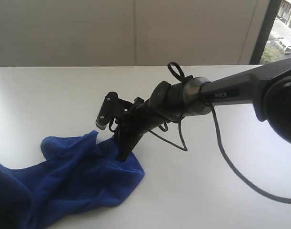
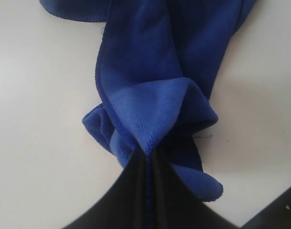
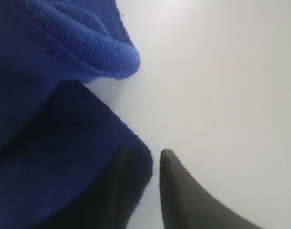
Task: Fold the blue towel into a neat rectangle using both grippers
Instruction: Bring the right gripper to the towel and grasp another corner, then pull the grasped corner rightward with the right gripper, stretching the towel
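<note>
The blue towel (image 1: 64,186) lies crumpled at the table's front left, running out of the exterior view. My right gripper (image 1: 122,153) reaches across from the right and points down onto the towel's right edge. In the right wrist view that gripper (image 3: 143,160) is open: one finger (image 3: 117,191) rests on the blue towel (image 3: 50,95), the other (image 3: 183,191) over bare table, with the towel's edge between them. In the left wrist view my left gripper (image 2: 149,160) is shut on a bunched corner of the towel (image 2: 150,62). No white tag shows.
The white table (image 1: 207,191) stretches to the right and the back. A black cable (image 1: 231,167) hangs from the right arm over the table. A pale wall and a window (image 1: 283,33) stand behind the table's far edge.
</note>
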Motion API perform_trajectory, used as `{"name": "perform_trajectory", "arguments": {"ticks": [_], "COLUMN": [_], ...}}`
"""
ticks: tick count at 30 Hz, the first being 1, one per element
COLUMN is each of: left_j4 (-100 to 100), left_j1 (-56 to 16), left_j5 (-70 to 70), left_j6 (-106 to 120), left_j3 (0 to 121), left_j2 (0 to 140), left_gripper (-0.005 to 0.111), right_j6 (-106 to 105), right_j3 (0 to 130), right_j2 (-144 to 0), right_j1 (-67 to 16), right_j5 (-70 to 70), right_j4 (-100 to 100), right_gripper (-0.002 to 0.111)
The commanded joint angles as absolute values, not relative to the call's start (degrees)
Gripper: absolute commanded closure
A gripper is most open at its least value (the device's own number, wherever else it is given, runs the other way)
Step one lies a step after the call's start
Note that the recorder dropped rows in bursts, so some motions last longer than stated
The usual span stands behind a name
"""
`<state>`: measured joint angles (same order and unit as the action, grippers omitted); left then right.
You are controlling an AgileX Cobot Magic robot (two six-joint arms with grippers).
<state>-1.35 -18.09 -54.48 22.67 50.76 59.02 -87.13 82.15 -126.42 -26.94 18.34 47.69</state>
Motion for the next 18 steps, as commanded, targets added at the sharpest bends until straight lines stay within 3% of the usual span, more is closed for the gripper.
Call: {"name": "perform_trajectory", "arguments": {"ticks": [1, 3, 7, 13, 18], "left_j4": [-0.63, -0.63, -0.84, -3.25, -4.16], "left_j1": [-18.41, -18.41, -18.41, -18.41, -18.41], "left_j5": [-54.26, -54.01, -54.02, -54.02, -52.41], "left_j6": [22.18, 22.18, 22.18, 21.54, 19.87], "left_j3": [50.43, 50.43, 50.43, 50.43, 50.43], "left_j2": [58.66, 58.66, 58.66, 58.66, 58.66], "left_gripper": [0.107, 0.107, 0.107, 0.107, 0.107], "right_j6": [-86.69, -86.69, -81.64, -57.40, -36.46], "right_j3": [82.58, 82.58, 82.58, 82.58, 82.58], "right_j2": [-126.83, -126.36, -123.10, -116.45, -110.12], "right_j1": [-26.79, -26.79, -26.64, -24.06, -19.30], "right_j5": [20.88, 21.86, 20.17, 20.03, 28.65], "right_j4": [47.54, 47.54, 43.28, 17.15, -4.63], "right_gripper": [0.099, 0.107, 0.108, 0.108, 0.108]}}
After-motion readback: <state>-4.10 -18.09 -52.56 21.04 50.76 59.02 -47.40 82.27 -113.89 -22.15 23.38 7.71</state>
